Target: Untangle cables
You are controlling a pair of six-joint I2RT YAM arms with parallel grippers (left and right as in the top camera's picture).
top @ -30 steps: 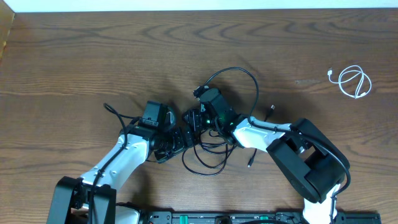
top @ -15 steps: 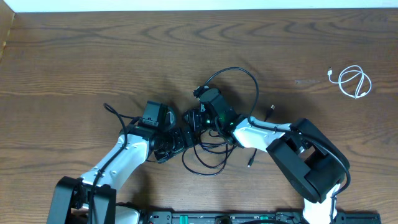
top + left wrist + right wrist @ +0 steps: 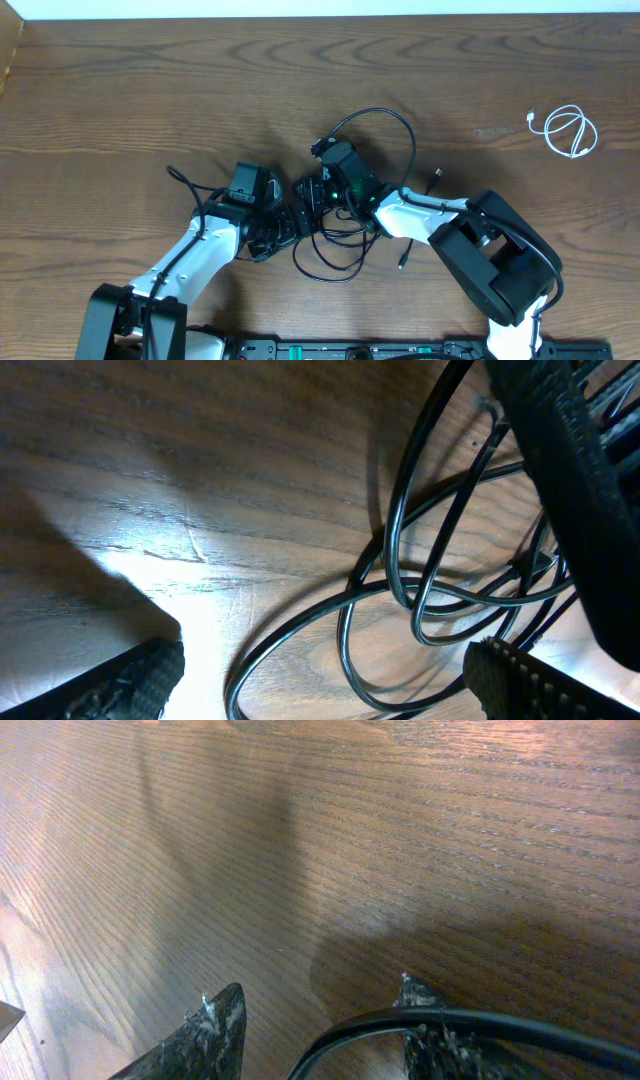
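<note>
The black cables point(image 3: 335, 255) lie in a tangle of loops at the table's middle, with one large loop point(image 3: 400, 125) reaching toward the near side. A white cable point(image 3: 570, 131) lies coiled by itself at the far right. My left gripper point(image 3: 288, 226) is low at the tangle's left edge. In the left wrist view it point(image 3: 320, 695) stands wide open, and black cable loops point(image 3: 440, 595) lie on the wood between its fingers. My right gripper point(image 3: 312, 192) is just above the tangle. In the right wrist view it point(image 3: 320, 1025) is open, and one black cable point(image 3: 480, 1020) arcs between its tips and crosses the right fingertip point(image 3: 425, 1010).
The wooden table point(image 3: 150, 90) stretches to the left and to the far side. Two small black plug ends point(image 3: 403, 261) point(image 3: 437, 178) lie right of the tangle. The two grippers sit close together, nearly touching. A thin black wire point(image 3: 185, 180) trails left of the left arm.
</note>
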